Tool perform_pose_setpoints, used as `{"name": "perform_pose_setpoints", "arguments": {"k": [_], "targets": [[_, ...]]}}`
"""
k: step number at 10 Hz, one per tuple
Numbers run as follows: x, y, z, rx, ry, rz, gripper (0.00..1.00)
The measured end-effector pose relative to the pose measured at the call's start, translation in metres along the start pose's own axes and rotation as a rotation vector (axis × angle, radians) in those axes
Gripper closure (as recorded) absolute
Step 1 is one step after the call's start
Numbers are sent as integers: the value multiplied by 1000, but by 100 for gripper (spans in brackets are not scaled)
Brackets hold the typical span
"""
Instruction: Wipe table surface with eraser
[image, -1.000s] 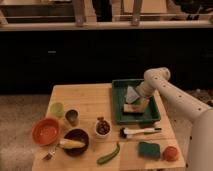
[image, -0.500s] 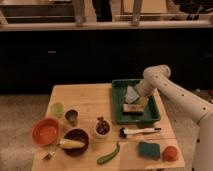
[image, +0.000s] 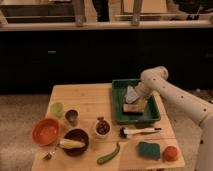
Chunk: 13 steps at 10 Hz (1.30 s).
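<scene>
In the camera view, the light natural-wood desk (image: 90, 102) carries a dark green plastic tray (image: 116, 107) at its far right corner. The small rectangular eraser with a tan top and darker base (image: 132, 108) lies inside that tray, not yet on the wood. The white arm's end effector (image: 133, 96) hangs directly over the eraser; I cannot tell whether it is touching it, or whether it is open, closed or already gripping. The likeliest trouble is a shallow hold: lifted over the tray wall, the eraser could clip the rim and fall back, or drag the tray toward the right edge. Bare wood is also scarce. The white-handled black brush (image: 142, 131) lies just in front of the tray, and the small white cup with dark contents (image: 102, 127) stands near the desk's middle, so a broad wiping stroke could sweep either aside.
</scene>
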Motion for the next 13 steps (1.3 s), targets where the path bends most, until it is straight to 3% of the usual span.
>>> {"name": "perform_pose_setpoints", "arguments": {"k": [7, 13], "targets": [[-2, 19, 17, 8, 2, 32, 20], [-11, 33, 35, -13, 14, 7, 20]]}}
